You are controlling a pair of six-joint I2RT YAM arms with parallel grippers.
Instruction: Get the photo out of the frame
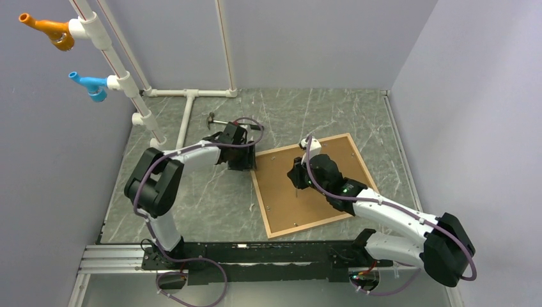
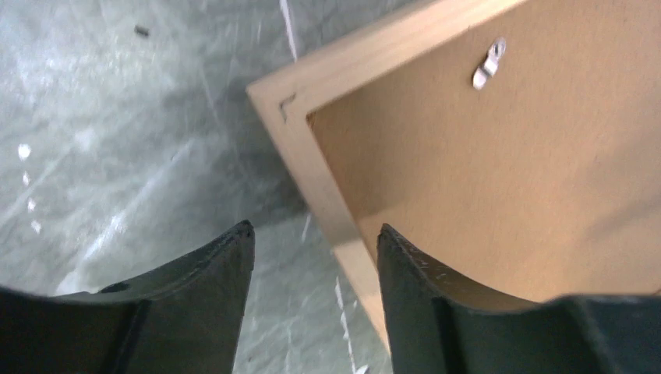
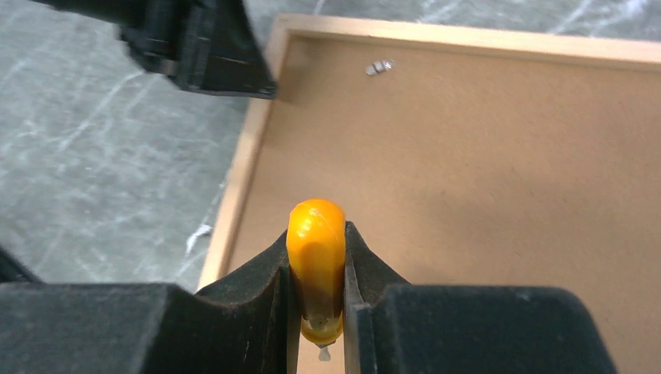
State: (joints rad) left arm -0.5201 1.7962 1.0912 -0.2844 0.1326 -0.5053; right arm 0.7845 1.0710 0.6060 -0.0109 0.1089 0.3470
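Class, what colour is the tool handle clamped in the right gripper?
Orange-yellow tool handle, clearest in right wrist view.

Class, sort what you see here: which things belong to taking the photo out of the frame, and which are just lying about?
Job in hand:
frame
photo, brown back up
metal clip
orange-handled tool, held in the right gripper
left gripper, open

Lying about:
hammer-like tool
white pipe structure
orange fitting
blue fitting
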